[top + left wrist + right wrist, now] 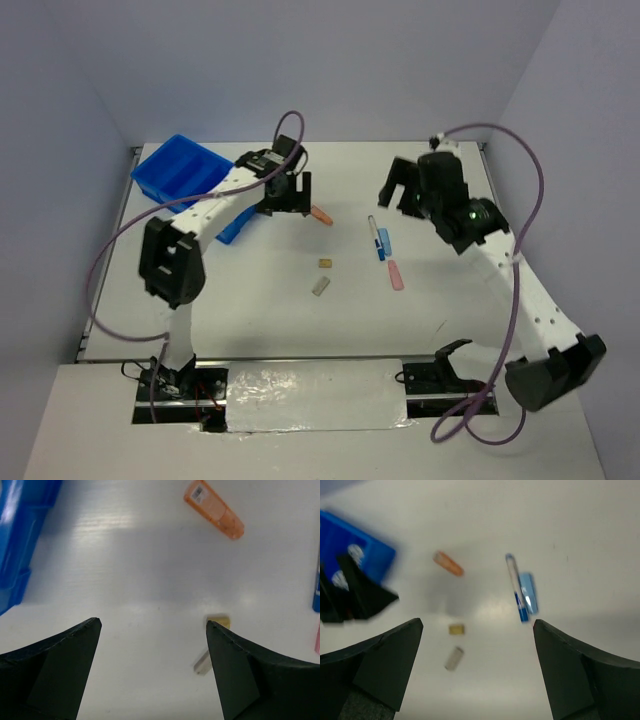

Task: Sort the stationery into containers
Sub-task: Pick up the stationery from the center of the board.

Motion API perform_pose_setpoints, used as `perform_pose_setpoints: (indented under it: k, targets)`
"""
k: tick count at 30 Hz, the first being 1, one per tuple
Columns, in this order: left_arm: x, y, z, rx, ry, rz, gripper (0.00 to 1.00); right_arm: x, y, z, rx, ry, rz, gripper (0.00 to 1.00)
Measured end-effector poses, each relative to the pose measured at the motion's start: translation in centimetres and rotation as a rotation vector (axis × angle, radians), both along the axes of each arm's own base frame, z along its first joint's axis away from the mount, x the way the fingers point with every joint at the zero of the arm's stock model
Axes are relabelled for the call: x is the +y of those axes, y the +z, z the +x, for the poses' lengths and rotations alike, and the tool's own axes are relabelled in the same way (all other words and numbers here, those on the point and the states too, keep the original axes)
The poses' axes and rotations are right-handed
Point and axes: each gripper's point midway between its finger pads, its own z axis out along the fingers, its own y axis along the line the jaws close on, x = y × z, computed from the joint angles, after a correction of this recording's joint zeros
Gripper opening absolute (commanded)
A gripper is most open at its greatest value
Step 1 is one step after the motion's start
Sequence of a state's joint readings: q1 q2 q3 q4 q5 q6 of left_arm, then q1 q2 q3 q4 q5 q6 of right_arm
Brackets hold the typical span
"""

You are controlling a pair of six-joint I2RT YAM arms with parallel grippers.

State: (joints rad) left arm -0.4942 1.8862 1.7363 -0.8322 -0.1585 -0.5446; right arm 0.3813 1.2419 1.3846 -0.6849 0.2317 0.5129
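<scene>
1 tray (175,165), 1 orange stick (321,214), 1 pink stick (396,275), left gripper (153,621) wide, right gripper (477,622) wide

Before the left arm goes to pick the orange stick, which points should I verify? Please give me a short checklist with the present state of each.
1. Left tool open and empty: ok.
2. Right tool open, empty, away from the orange stick: ok.
3. Orange stick lies alone, nothing touching it: ok.
4. Orange stick centred under the left tool: not ok, it lies ahead and aside.
5. Blue tray has a free compartment: cannot tell, part of it is hidden.
6. Pen apart from the light blue piece: not ok, they lie side by side.
</scene>
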Motion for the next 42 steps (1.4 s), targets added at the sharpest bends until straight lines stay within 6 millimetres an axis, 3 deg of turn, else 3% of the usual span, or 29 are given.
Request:
perform_pose_setpoints:
  k: [5, 8, 17, 26, 32, 34, 40, 41, 42]
  targets:
    - [-4.3, -4.0, 5.0, 0.038, 0.108, 0.002, 0.99, -1.6, -8.3, -6.7, 0.214, 0.048, -0.077, 1.00]
    - [-5.4, -5.5, 7.0, 0.039, 0.205, -0.032, 0.99, -2.0, -10.7, -9.1, 0.289, 0.073, -0.086, 1.00]
    - [-7.6, -8.3, 9.4, 0.042, 0.382, -0.137, 0.96, -1.9, -9.1, -11.1, 0.221, 0.163, -0.077, 1.00]
    - [-9.4, -11.7, 9.3, 0.057, 0.411, -0.130, 0.87, -1.7, -9.2, -11.5, 0.235, 0.237, -0.119, 1.00]
    - [-10.3, -11.8, 9.5, 0.046, 0.406, -0.137, 0.70, -1.8, -9.0, -11.4, 0.227, 0.263, -0.152, 1.00]
    - [-10.2, -11.9, 9.4, 0.053, 0.407, -0.131, 0.59, -1.9, -9.1, -11.3, 0.229, 0.268, -0.160, 1.00]
    - [-9.7, -12.4, 8.7, 0.078, 0.398, -0.100, 0.47, -1.8, -9.2, -11.4, 0.228, 0.283, -0.168, 1.00]
    - [-9.6, -12.5, 8.5, 0.082, 0.387, -0.090, 0.37, -1.7, -9.2, -11.4, 0.228, 0.286, -0.165, 1.00]
    - [-9.5, -12.5, 8.4, 0.086, 0.382, -0.085, 0.35, -1.6, -9.2, -11.4, 0.228, 0.290, -0.162, 1.00]
